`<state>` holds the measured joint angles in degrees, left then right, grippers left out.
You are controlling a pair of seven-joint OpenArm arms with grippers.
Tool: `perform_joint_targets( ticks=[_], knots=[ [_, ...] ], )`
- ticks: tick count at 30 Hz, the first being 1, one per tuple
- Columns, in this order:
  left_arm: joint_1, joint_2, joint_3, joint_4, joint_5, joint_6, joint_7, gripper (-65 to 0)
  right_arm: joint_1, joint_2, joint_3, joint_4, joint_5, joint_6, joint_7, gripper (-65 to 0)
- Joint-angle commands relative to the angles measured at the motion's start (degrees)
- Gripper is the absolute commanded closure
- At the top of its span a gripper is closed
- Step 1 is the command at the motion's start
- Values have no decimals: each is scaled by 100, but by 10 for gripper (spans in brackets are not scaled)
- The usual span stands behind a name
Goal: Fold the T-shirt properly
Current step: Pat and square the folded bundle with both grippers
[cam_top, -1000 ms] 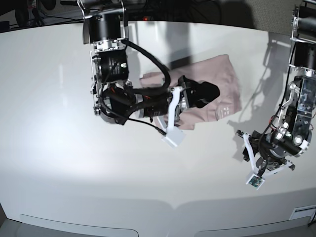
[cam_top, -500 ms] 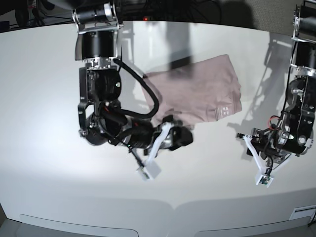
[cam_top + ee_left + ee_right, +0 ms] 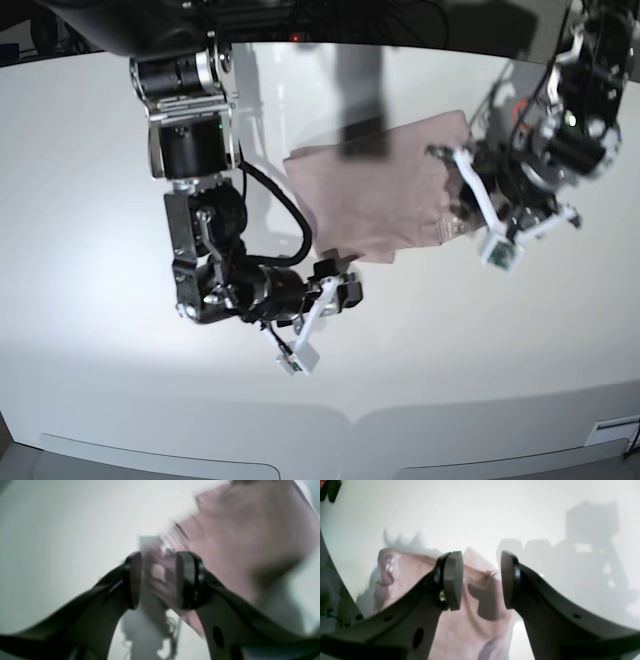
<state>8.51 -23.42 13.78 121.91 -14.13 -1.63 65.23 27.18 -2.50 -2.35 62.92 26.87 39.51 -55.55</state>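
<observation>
1. Lying folded on the white table [image 3: 100, 200], the T-shirt [image 3: 385, 195] sits toward the far right-centre of the surface in the base view. It forms a compact, roughly rectangular pink bundle with a small white label mark near its near-right corner.

2. Fabric surface: mostly flat, with soft creases. A dark shadow band crosses the far edge of the bundle.

3. Left gripper [image 3: 158, 580]: positioned at the right edge of the shirt in the base view. In the left wrist view its jaws stand partly apart with pink fabric seen between them. That view is blurred, but the pads do not clamp the cloth and merely hover over it.

4. Right gripper [image 3: 482, 580]: jaws partly apart, nothing between the pads. In the right wrist view the gap frames pink cloth and bare table beyond. In the base view this gripper [image 3: 345, 290] hangs just off the near edge of the shirt, clear of the fabric.

5. Right arm [image 3: 200, 200]: its dark upright segments and looping cable stand left of the shirt, casting a shadow on the table.
</observation>
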Motion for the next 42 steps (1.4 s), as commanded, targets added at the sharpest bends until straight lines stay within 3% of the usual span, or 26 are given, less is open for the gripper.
perform_joint_targets(
  ticks=[1, 4, 7, 10, 20, 28, 34, 42],
  knots=[
    [166, 92, -22, 94, -166, 13, -83, -221, 280, -52, 0, 24, 138, 49, 118, -255],
    [723, 507, -22, 92, -439, -39, -431, -221, 448, -61, -116, -37, 122, 49, 111, -255],
    [1058, 848, -22, 81, -437, -337, -964, -221, 503, -63, -365, -39, -103, 49, 142, -255],
    [1086, 1058, -22, 70, -439, -424, -717, -221, 501, -63, -656, -70, -463, 49, 249, -255],
    [1086, 1086, -22, -352, -435, -422, -894, -221, 310, -35, -935, -70, -905, 49, 321, -255],
    [1084, 1084, -22, -684, -393, -444, -809, -221, 103, 444, -942, -238, -855, 49, 343, -255],
    [1075, 1086, -22, -684, -254, -461, -1054, -221, 59, 459, -984, -494, -332, 49, -485, -255],
    [1025, 1086, -24, -813, 66, -461, -1381, -221, 57, 616, -984, -474, -35, 49, -754, -255]
  ],
)
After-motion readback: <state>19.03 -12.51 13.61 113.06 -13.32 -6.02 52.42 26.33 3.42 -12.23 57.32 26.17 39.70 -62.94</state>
